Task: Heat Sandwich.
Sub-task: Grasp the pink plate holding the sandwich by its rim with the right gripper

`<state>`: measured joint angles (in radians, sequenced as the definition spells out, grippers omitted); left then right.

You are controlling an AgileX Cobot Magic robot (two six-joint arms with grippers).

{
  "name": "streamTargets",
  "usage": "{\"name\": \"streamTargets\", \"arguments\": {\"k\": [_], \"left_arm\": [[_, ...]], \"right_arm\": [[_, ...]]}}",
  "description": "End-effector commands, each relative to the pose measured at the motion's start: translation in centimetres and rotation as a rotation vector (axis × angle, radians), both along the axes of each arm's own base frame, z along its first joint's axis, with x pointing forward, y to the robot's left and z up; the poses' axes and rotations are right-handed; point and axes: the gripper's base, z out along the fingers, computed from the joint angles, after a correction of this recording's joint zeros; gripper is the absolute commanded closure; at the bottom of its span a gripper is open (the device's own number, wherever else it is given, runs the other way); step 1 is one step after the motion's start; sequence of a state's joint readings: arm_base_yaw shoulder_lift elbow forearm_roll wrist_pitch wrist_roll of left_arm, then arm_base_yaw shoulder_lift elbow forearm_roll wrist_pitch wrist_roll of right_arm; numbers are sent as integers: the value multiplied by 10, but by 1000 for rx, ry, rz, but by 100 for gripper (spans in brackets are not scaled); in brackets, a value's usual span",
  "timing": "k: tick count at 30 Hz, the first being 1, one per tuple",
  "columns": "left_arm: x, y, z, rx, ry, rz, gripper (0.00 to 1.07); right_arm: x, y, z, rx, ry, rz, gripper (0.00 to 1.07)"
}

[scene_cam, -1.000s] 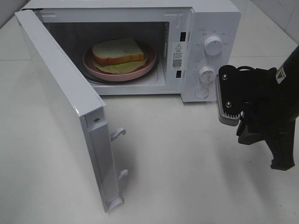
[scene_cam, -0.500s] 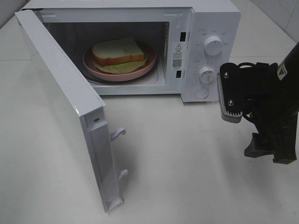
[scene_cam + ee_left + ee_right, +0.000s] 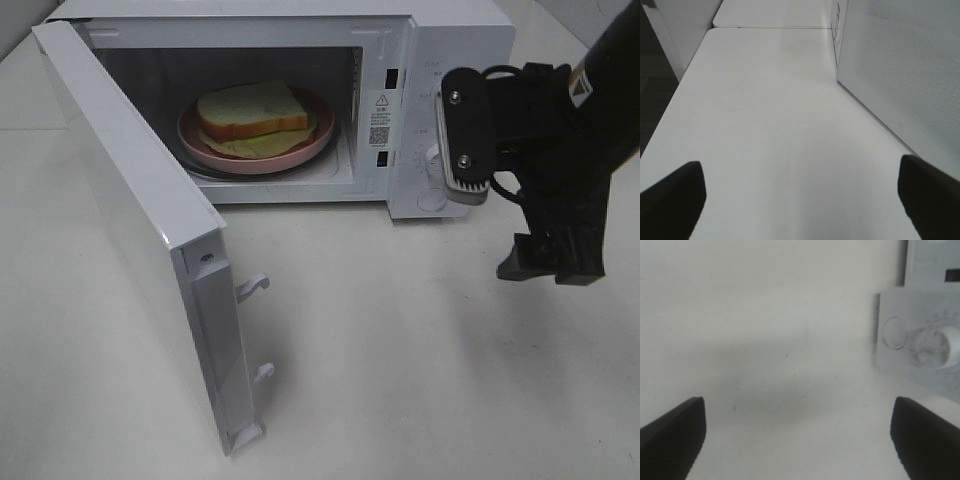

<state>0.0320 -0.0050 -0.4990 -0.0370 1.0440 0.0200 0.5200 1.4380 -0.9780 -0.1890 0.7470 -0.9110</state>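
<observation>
You've got the sandwich (image 3: 252, 112) sitting on the pink plate (image 3: 300, 156) inside the microwave (image 3: 440, 30), upper centre of the high view, with the door (image 3: 120, 200) swung wide toward the lower left.

Your right pincer (image 3: 505, 215) hangs at the right of that frame, in front of the control panel. Its jaws are spread wide with nothing between them (the wrist view shows only bare bench (image 3: 765, 340) there). The lower dial (image 3: 432, 155) peeks out beside its padded finger, with the round button (image 3: 432, 198) just under it.

Your left pincer (image 3: 800, 200) is equally wide and empty, over the bench beside a dotted white panel (image 3: 900, 65).

As for writing, a white sticker (image 3: 380, 118) on the cavity frame carries a warning triangle and a QR code, but the print is too small to read. The dial markings are illegible too.
</observation>
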Motion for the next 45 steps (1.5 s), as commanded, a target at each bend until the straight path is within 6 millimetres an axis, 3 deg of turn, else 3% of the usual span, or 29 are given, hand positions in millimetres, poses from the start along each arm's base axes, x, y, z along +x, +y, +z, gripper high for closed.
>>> {"name": "streamTargets", "arguments": {"k": [1,12,21,37,45], "left_arm": [[-3,0,-1,1,-31,5,9],[-3,0,-1,1,-31,5,9],[-3,0,-1,1,-31,5,9],[-3,0,-1,1,-31,5,9],[-3,0,-1,1,-31,5,9]], "right_arm": [[7,13,6,1,-23,37,13],[37,69,9,12,-57,153,16],[59,102,1,32,-82,193,18],[95,132,-21,69,-124,205,21],[112,146,-44,73,-123,212,23]]}}
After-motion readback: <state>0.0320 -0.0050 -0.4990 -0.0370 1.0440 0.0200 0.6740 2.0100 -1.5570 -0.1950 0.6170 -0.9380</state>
